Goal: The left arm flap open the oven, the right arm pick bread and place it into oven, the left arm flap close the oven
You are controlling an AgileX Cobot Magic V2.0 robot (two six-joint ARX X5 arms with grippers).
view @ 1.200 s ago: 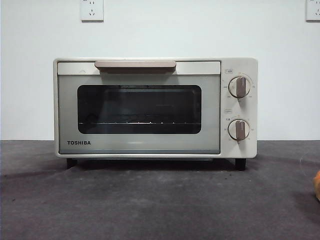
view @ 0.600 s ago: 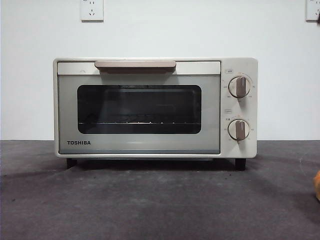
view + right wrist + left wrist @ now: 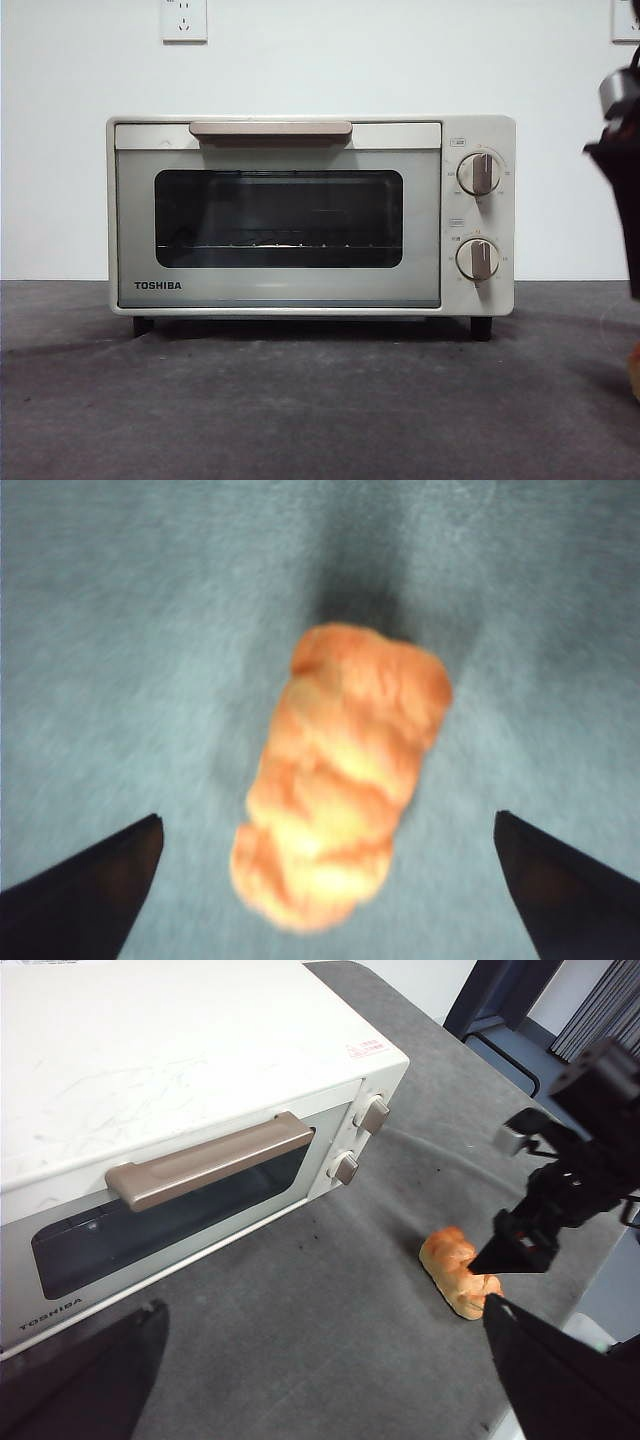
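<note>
The cream-white TOSHIBA oven [image 3: 310,215] stands on the dark table with its door shut; its beige bar handle [image 3: 210,1158] also shows in the left wrist view. The golden braided bread [image 3: 457,1272] lies on the table to the right of the oven and shows as a sliver at the front view's right edge [image 3: 635,372]. My right gripper [image 3: 327,818] hovers just above the bread [image 3: 340,810], open, with a jaw on either side; it also shows in the left wrist view [image 3: 510,1250] and the front view [image 3: 620,190]. My left gripper [image 3: 325,1305] is open and empty, above the table in front of the oven.
Two round knobs [image 3: 479,173] sit on the oven's right panel. Grey cloth [image 3: 300,400] covers the table in front of the oven. A white wall with sockets [image 3: 184,20] stands behind. The table's edge runs close to the bread on the right.
The right arm has come down into the front view at the right edge, above the bread. The oven and the bread have not moved.
</note>
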